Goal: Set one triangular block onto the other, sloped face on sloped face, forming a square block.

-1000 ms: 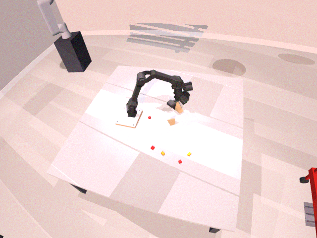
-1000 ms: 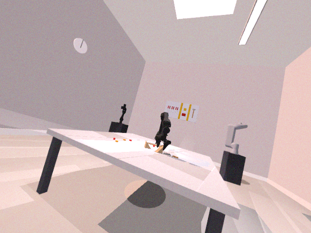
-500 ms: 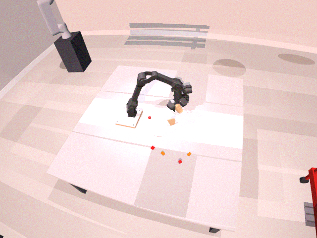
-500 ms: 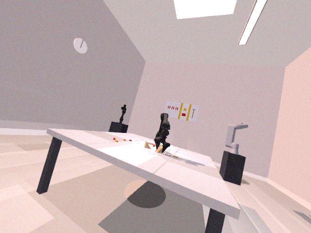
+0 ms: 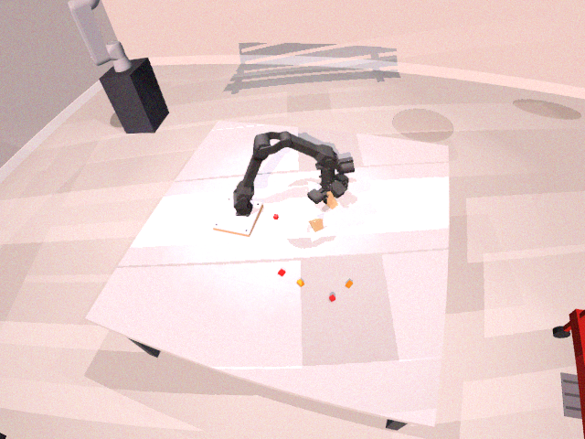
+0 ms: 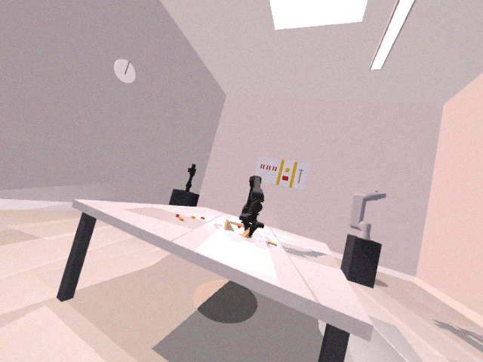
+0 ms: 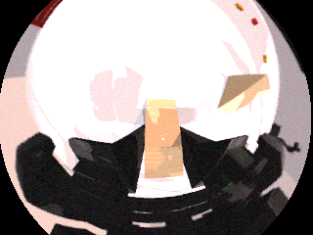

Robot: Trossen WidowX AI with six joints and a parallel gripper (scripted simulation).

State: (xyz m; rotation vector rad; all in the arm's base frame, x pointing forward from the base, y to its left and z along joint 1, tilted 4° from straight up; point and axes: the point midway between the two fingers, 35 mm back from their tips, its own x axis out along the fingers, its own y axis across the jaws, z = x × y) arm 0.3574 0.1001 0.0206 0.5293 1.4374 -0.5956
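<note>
The gripper (image 5: 329, 197) is clamped on one triangular block (image 7: 163, 139); in the wrist view the dark fingers press its two sides. This held block sits low over the white table (image 5: 198, 302); contact with the table cannot be determined. The second triangular block (image 5: 315, 224) rests on the table (sloped face visible in the wrist view), near the gripper, on the side facing the small coloured cubes (image 5: 281, 272). The two blocks are apart.
</note>
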